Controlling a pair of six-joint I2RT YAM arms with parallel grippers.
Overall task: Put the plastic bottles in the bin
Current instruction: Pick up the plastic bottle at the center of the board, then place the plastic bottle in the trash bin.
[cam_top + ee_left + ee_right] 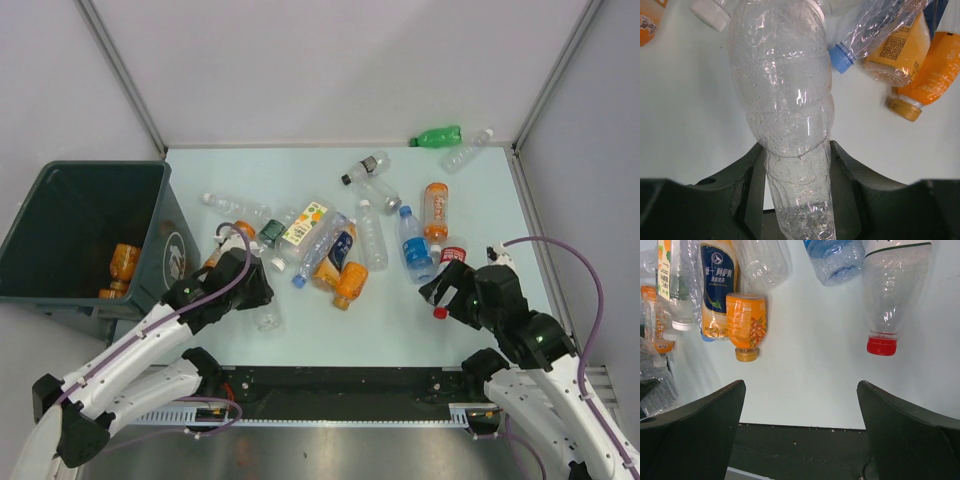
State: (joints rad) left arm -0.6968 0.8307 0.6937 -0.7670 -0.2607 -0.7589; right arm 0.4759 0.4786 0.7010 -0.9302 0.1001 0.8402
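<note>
While the left tool (797, 152) is closing on a clear bottle (785, 90), its two dark fingers are pressing on either side of the narrower part, and the thin plastic is showing ribs, dimples and fine droplets (a little bright glare is sitting on the bulge). The right tool (800, 390) is hanging wide open over the desk (480, 180) toward its right edge, with nothing between its broad black fingers.

The other plastic bottles are lying on their sides across the middle of the pale, smooth desk, several touching or overlapping. Among them are a squat orange bottle (746, 322) with a gold cap, a crumpled clear one with a blue cap (841, 57), and a clear bottle with a red cap (890, 295) just ahead of the right tool. A glossy green bottle (436, 136) is resting at the far edge, toward the far right corner.

The bin (85, 215), a deep, dark grey-green tub with a thick rim and a white emblem on its side, is standing against the desk's left edge. An orange bottle (122, 262) is lying inside it.
</note>
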